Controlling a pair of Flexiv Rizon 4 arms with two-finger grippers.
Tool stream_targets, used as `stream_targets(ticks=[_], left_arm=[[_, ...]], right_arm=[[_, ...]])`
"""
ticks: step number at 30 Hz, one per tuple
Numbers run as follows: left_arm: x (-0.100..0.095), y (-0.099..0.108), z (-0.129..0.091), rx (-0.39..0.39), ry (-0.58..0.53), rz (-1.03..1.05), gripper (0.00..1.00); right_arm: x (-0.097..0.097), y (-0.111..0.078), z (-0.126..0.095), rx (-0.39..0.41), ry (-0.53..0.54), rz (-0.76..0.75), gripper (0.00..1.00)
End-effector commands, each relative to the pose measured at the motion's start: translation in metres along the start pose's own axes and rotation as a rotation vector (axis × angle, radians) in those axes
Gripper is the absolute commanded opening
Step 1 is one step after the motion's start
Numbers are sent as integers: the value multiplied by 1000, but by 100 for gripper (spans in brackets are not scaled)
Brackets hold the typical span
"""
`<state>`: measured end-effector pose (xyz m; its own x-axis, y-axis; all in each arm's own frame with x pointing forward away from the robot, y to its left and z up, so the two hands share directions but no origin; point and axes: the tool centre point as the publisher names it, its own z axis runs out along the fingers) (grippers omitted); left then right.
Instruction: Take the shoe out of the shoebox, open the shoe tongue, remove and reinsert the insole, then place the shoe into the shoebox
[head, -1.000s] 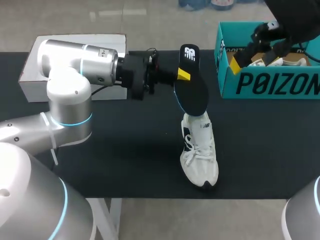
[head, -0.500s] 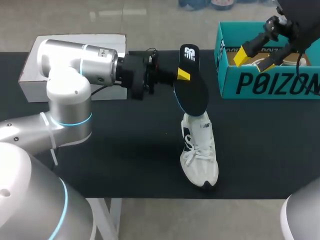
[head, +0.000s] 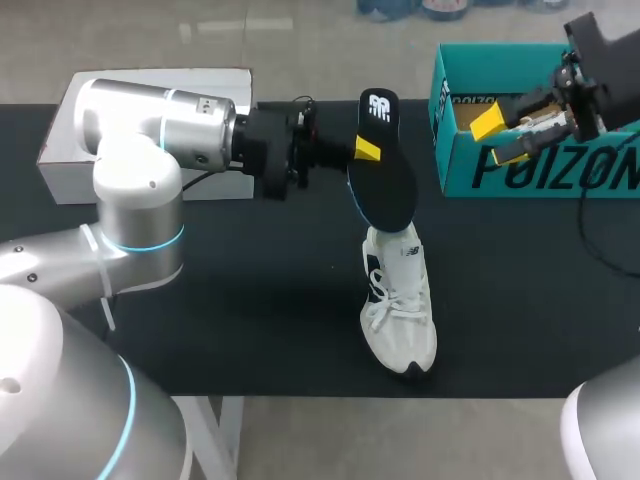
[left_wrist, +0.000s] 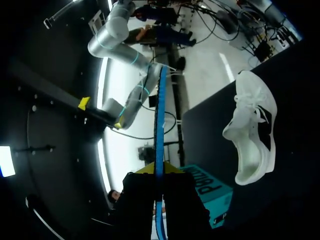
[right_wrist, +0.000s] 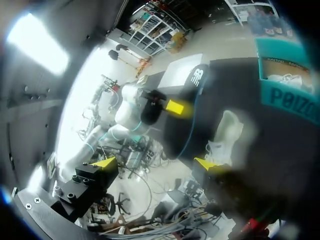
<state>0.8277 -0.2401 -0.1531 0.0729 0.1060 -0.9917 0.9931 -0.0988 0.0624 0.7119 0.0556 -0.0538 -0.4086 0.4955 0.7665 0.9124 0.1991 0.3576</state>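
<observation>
Head view: left gripper (head: 362, 152) pinches the insole (head: 385, 185) above the shoe (head: 398, 300); right gripper (head: 497, 140) spread by the shoebox (head: 458, 168).

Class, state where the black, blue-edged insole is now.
Head view, centre: the black insole is clamped in the left gripper, over the heel of the white sneaker, left of the teal shoebox.

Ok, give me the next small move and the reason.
Probably bring the open right gripper from the shoebox over toward the insole: the left gripper holds it above the shoe, and the right one is empty.
</observation>
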Motion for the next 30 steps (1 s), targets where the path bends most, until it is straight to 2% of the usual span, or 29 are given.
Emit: stream_targets(ticks=[1, 8, 16, 20, 30], left_arm=[[1, 1, 2, -1, 0, 2, 0], [1, 1, 2, -1, 0, 2, 0], [1, 1, 2, -1, 0, 2, 0], [1, 1, 2, -1, 0, 2, 0], [1, 1, 2, -1, 0, 2, 0]], right_arm=[[-11, 10, 13, -8, 153, 14, 100], [-25, 36, 21, 5, 170, -2, 100], [-46, 60, 41, 44, 158, -23, 100], [-52, 63, 52, 52, 160, -27, 100], [-70, 56, 79, 64, 176, -19, 100]])
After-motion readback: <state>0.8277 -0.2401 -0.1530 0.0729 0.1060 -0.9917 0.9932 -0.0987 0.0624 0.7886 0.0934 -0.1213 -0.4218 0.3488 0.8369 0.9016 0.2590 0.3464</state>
